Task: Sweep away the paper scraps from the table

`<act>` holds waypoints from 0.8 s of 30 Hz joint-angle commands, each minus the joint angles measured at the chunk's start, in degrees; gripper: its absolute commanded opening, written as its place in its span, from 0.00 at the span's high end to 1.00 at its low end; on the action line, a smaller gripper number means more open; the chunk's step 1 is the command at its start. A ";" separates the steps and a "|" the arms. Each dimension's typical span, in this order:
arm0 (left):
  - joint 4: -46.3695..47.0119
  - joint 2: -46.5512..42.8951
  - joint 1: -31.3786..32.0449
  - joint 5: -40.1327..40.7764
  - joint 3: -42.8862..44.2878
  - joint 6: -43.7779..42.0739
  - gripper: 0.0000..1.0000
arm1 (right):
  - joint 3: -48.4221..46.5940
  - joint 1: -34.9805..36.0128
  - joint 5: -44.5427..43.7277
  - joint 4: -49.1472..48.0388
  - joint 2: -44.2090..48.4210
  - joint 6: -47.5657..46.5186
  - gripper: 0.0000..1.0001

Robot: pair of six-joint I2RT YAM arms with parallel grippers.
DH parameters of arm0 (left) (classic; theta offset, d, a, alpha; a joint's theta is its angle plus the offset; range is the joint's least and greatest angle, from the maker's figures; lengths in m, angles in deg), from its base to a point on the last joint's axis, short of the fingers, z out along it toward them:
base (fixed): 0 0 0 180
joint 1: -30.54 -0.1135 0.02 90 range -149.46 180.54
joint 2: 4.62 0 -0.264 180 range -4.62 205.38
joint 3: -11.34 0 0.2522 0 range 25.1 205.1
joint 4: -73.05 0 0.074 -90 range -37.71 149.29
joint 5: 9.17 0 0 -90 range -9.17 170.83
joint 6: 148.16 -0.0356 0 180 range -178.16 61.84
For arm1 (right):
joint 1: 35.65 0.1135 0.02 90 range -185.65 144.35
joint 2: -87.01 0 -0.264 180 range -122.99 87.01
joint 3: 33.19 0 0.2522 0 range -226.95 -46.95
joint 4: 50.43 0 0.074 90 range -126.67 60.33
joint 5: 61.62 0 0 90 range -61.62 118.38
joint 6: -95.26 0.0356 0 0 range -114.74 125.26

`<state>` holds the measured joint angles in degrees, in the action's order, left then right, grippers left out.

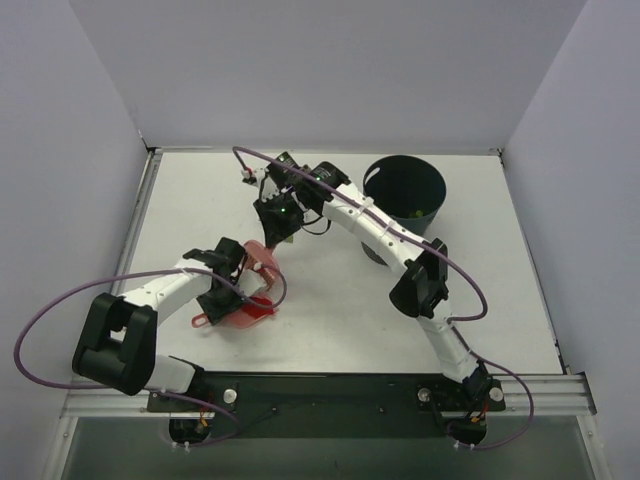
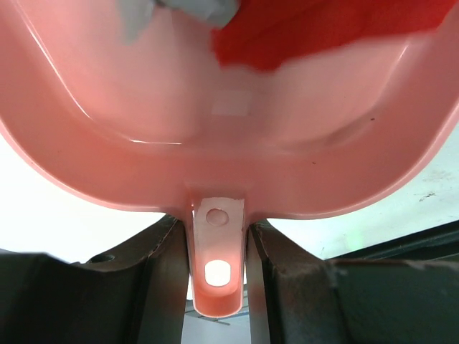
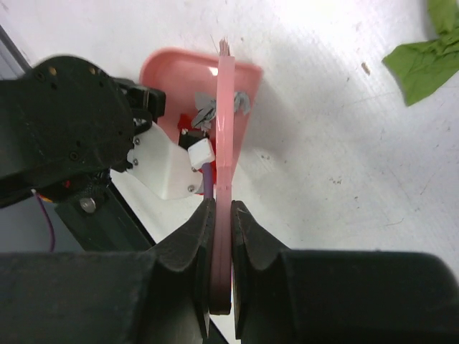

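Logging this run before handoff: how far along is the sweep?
Done: red scrap and grey scrap lie in the dustpan. In hand: left gripper holds the dustpan, right gripper the brush. Left: green scrap on the table.

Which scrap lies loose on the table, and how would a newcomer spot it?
On the table, in the right wrist view, look right of the pink brush clamped in the right gripper, toward the top corner. A crumpled green scrap lies on bare tabletop. The red scrap and grey scrap sit inside the pink dustpan; this one is green and outside it.
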<state>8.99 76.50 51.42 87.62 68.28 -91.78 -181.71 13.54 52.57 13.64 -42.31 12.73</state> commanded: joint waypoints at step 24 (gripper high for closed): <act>1.35 -17.50 -1.55 -15.75 14.28 1.54 1.00 | 12.22 -16.74 -13.01 -17.41 36.03 -10.36 1.00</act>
<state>10.65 57.77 49.56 74.50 72.13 -92.59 -176.59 2.96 45.97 7.89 -21.17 3.66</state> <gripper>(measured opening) 0.406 0.077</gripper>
